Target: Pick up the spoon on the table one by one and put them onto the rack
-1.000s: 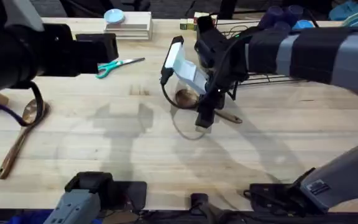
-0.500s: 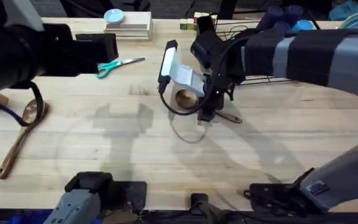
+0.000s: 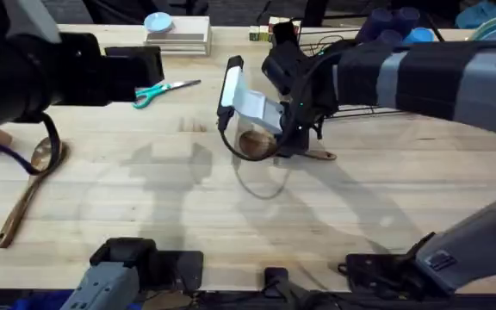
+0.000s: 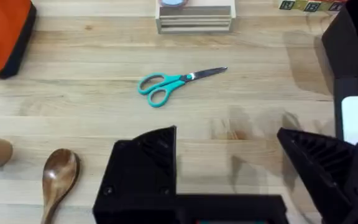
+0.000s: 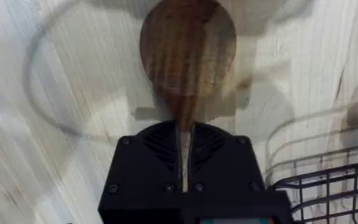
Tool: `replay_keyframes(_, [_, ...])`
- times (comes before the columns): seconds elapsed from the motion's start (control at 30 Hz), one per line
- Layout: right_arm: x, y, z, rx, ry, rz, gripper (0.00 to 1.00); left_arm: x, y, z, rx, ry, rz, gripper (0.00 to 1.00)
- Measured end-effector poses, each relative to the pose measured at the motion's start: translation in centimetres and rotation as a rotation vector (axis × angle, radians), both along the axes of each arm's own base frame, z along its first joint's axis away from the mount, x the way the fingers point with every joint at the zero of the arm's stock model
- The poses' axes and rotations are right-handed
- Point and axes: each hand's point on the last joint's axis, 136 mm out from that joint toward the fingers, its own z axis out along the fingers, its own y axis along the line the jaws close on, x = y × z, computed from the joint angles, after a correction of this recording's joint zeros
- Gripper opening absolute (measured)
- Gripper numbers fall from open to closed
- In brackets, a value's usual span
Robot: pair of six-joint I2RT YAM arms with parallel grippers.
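Pale plank tabletop carries two spoons. Mid-table, the right claw pinches one spoon at its neck, just left of the rack. At far left the other spoon lies clear of the spread left claw.

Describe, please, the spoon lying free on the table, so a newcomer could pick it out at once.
Start at the table's left side, below the teal-handled scissors. There lies a brown wooden spoon, round bowl farthest from the arm bases. Unlike the other spoon mid-table, no end effector touches it.
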Motion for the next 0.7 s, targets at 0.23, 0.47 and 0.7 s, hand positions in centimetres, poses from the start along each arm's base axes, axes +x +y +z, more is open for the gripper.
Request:
replay_keyframes(0.23, [-1.8, -1.3, 1.0, -0.037, 0.051, 0.0, 0.034, 0.4, 0.0, 0.5, -0.001, -0.027, 0.0, 0.993])
replay_keyframes(0.47, [-2.1, -0.3, 6.9, 0.094, -0.033, 0.01, 0.034, 0.4, 0.0, 0.6, -0.003, -0.031, 0.002, 0.993])
replay_keyframes(0.7, [-1.9, 0.8, 12.3, 0.253, -0.144, -0.036, 0.032, 0.4, 0.0, 0.6, -0.003, -0.032, 0.002, 0.993])
